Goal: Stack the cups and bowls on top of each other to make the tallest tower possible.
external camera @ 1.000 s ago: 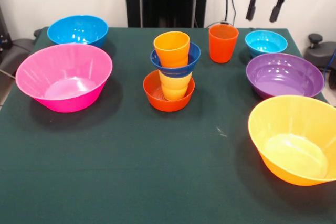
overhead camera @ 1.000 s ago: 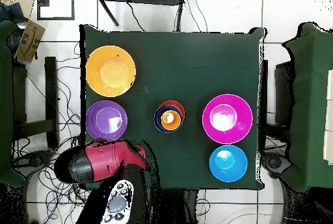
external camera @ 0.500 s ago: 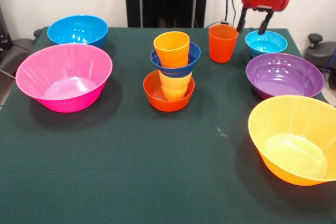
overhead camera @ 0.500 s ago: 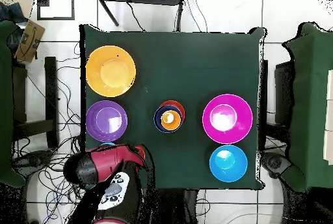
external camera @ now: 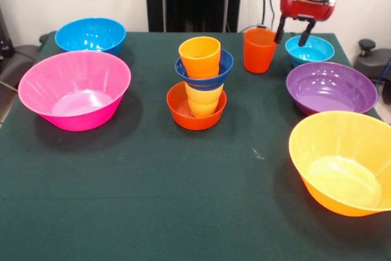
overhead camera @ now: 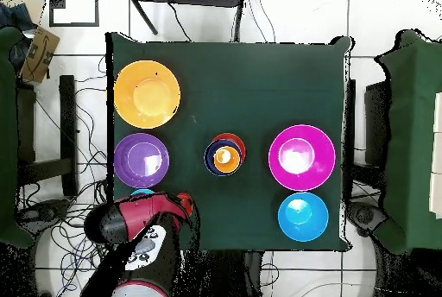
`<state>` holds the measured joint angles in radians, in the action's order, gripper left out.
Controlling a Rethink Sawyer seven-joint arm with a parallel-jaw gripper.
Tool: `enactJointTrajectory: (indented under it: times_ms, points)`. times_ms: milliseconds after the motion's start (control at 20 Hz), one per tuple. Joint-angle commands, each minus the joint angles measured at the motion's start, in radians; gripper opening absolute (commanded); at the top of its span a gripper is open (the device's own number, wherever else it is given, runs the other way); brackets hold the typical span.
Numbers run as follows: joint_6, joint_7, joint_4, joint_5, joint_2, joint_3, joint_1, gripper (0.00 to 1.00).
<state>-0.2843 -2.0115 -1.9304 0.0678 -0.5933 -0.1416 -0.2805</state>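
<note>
The tower stands mid-table: a small orange-red bowl (external camera: 195,116) holds a yellow cup (external camera: 204,99), then a dark blue bowl (external camera: 205,71), then a light orange cup (external camera: 200,56) on top. From above the tower (overhead camera: 224,156) shows as nested rings. A darker red-orange cup (external camera: 259,50) stands alone at the back right, with the cyan bowl (external camera: 310,50) beside it. My gripper (external camera: 291,33) hangs open just over the cyan bowl's left rim. One finger is on the cup's side and the other over the bowl's inside. It holds nothing.
A large pink bowl (external camera: 74,88) and a medium blue bowl (external camera: 90,33) sit on the left. A purple bowl (external camera: 330,86) and a large yellow-orange bowl (external camera: 344,160) fill the right side. In the overhead view the red arm (overhead camera: 134,220) covers most of the cyan bowl.
The gripper has come down and slightly left from high above the back right corner, and now sits low over the cyan bowl's rim. It stayed open. Nothing on the table moved.
</note>
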Motion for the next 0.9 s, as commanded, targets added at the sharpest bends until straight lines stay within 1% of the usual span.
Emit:
enactJointTrajectory:
  times_ms: [50, 200, 350, 500, 900]
  points:
    - [0.027, -0.202, 0.077, -0.074, 0.061, 0.041, -0.031, 1.00]
    - [0.028, -0.185, 0.076, -0.080, 0.060, 0.042, -0.023, 1.00]
    - [0.035, -0.183, 0.073, -0.090, 0.065, 0.042, -0.032, 1.00]
    - [0.036, -0.175, 0.061, -0.096, 0.059, 0.049, -0.029, 1.00]
    - [0.016, -0.190, 0.067, -0.143, 0.061, 0.075, -0.035, 1.00]
